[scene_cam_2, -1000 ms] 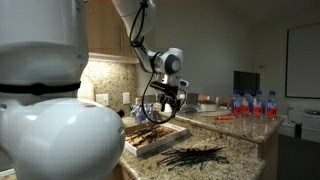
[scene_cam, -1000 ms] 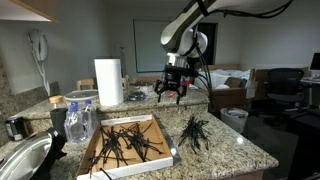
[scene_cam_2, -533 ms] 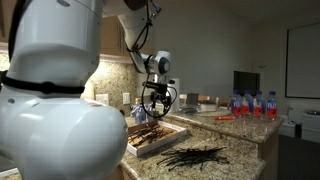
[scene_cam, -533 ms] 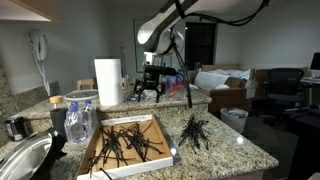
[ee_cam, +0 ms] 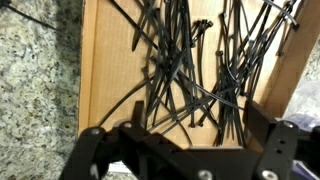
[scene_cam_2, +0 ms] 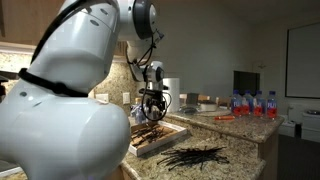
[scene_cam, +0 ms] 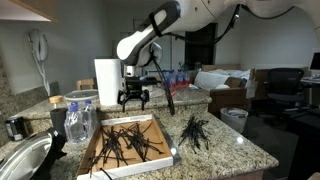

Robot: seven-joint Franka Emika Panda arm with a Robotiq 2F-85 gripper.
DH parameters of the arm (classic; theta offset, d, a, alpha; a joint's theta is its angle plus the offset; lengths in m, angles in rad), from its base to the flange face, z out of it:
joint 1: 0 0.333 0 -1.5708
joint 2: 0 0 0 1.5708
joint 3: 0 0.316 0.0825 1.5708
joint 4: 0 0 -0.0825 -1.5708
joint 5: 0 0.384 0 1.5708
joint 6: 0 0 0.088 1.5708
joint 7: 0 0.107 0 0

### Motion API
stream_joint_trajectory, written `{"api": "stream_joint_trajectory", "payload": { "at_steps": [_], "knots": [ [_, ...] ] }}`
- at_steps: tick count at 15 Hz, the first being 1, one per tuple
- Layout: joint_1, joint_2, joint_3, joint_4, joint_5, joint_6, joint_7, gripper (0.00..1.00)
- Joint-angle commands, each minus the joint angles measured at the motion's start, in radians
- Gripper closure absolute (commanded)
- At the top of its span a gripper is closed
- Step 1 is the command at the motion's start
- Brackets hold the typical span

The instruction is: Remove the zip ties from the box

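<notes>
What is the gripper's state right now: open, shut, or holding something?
Gripper: open, holding nothing, jaws spread wide above the box of zip ties.

Exterior view, counter side: looks almost level across the granite counter [scene_cam: 235, 150] from middle distance. The box [scene_cam: 125, 146] lies at 6 o'clock and the gripper [scene_cam: 134, 97] near centre.
Exterior view, robot side: stands close behind the white arm [scene_cam_2: 70, 110], which fills the frame from 6 to 12 o'clock. The box shows past it at centre.
Wrist view: looks straight down into the box from very near, with granite at 9 o'clock.
Shared: both exterior views show the box, the gripper and the loose zip ties [scene_cam: 193, 131] on the counter. The wrist view shares only the box interior and a strip of counter.
</notes>
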State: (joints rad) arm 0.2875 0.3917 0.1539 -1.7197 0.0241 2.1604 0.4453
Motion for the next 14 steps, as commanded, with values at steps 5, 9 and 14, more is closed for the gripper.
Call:
{"api": "stream_joint_trajectory", "payload": {
  "at_steps": [5,9,14],
  "knots": [
    [0.103,0.13,-0.055,0.066,-0.051,0.014,0.191,0.0],
    [0.113,0.142,-0.073,0.039,-0.048,0.023,0.262,0.0],
    [0.115,0.152,-0.077,0.013,-0.041,0.066,0.328,0.0]
  ]
}}
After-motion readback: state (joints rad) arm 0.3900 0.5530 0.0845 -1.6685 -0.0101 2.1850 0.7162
